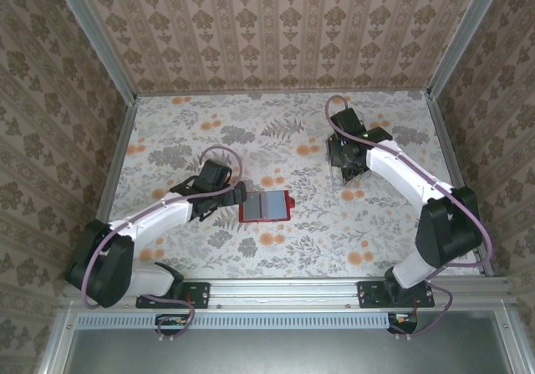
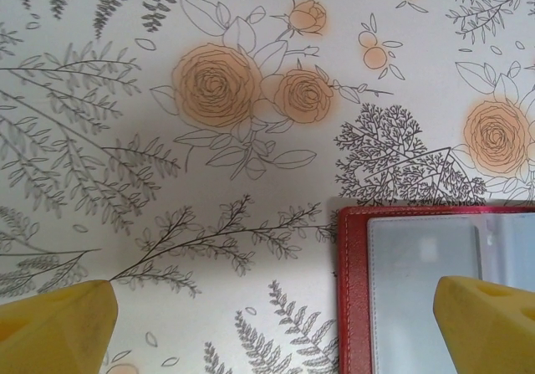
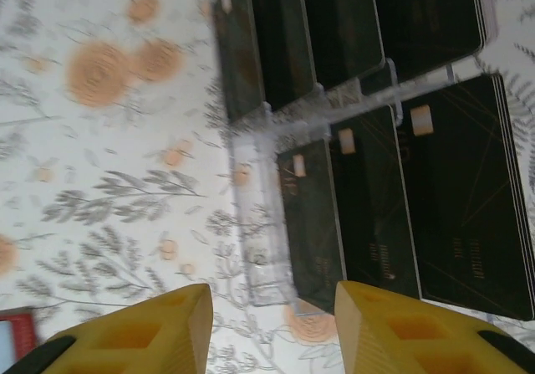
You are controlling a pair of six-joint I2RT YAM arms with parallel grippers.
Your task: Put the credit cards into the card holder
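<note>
1. Seen from above, a flower-patterned counter (image 1: 209, 135) lies inside patterned walls. Your two arms reach in from the bottom edge of the frame.
2. The card holder (image 1: 264, 207) is a small red wallet. It lies open and flat on the counter just below the centre of the overhead frame, with its pale grey inner panels facing up.
3. Your left arm (image 1: 159, 215) stretches from the lower left, and its tip sits just to the left of the card holder.
4. In the left wrist view, the left fingers (image 2: 58, 324) are yellow and spread wide, one in each bottom corner. They grip nothing. The card holder's red edge fills the lower right, and the right-hand fingertip overlaps it in the picture.
5. Your right arm (image 1: 410, 177) bends in from the lower right, and its tip is right of centre in the upper half of the overhead frame, well apart from the card holder.
6. In the right wrist view, the right fingers (image 3: 138, 332) stand partly apart at the bottom edge with nothing clamped between them.
7. Above them in that view is a clear rack (image 3: 266, 248) holding the credit cards (image 3: 451, 215), which are black and overlap in two rows that run to the upper right.
</note>
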